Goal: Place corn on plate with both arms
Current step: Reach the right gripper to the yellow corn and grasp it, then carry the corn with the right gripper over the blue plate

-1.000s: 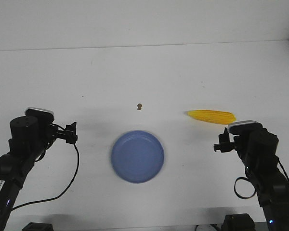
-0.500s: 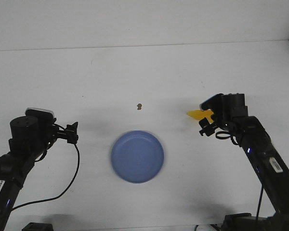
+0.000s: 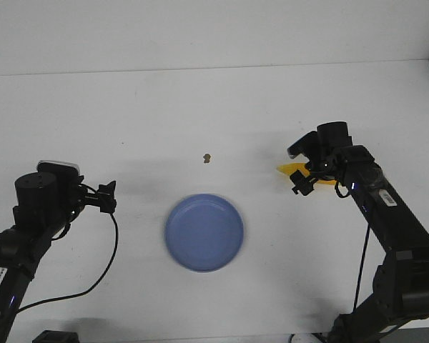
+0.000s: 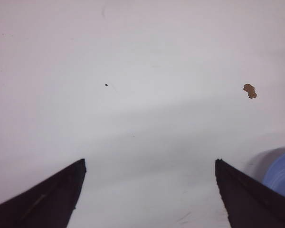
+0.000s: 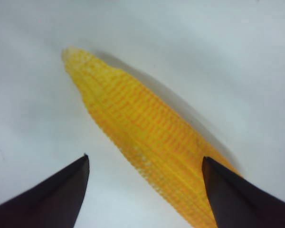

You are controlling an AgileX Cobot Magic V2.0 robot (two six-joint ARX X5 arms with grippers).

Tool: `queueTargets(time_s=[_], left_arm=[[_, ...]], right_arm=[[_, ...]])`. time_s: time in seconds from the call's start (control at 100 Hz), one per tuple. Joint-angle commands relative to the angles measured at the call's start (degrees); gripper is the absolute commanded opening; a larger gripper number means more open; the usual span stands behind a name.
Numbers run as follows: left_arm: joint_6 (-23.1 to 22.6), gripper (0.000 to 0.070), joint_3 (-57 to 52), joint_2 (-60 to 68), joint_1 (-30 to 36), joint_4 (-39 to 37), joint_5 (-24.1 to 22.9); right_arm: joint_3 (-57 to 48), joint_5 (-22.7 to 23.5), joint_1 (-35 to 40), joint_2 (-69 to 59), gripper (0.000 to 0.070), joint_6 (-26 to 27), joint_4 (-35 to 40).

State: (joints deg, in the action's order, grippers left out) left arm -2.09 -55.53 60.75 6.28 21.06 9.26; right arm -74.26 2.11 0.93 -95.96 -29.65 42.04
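Note:
The yellow corn (image 5: 142, 137) lies on the white table at the right; in the front view its tapered left end (image 3: 286, 170) and a strip of its lower edge show beside my right arm. My right gripper (image 5: 145, 164) is open and hangs over the corn, its left finger beside the cob and its right finger over it, not touching it; in the front view the right gripper (image 3: 304, 175) covers most of the corn. The periwinkle-blue plate (image 3: 204, 232) sits empty at the table's front middle, and its rim shows in the left wrist view (image 4: 282, 173). My left gripper (image 4: 149, 166) is open and empty at the front left (image 3: 106, 198).
A tiny brown speck (image 3: 208, 157) lies on the table behind the plate; it also shows in the left wrist view (image 4: 249, 90). The white table's (image 3: 200, 107) back edge meets a white wall. Black cables trail from both arms.
My right arm has reached forward and left from the front right, over the corn, and now covers most of it. The left arm, plate and corn have not moved.

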Motion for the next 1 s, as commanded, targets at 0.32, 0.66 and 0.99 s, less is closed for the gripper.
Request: queueTargets(time_s=[0.32,0.66,0.99], left_arm=[[0.22,0.0556,-0.57,0.68,0.15,-0.74,0.24],[0.22,0.0556,-0.57,0.68,0.15,-0.74,0.24],[0.22,0.0556,-0.57,0.68,0.15,-1.01,0.24]], right_arm=[[-1.16,4.63,-4.39,-5.97,0.0509,-0.66,-2.08],[-1.16,7.02,-5.07,-9.03,0.0256,0.09,0.87],[-2.19,14.19,-4.52,-2.8,0.0171,4.07,2.84]])
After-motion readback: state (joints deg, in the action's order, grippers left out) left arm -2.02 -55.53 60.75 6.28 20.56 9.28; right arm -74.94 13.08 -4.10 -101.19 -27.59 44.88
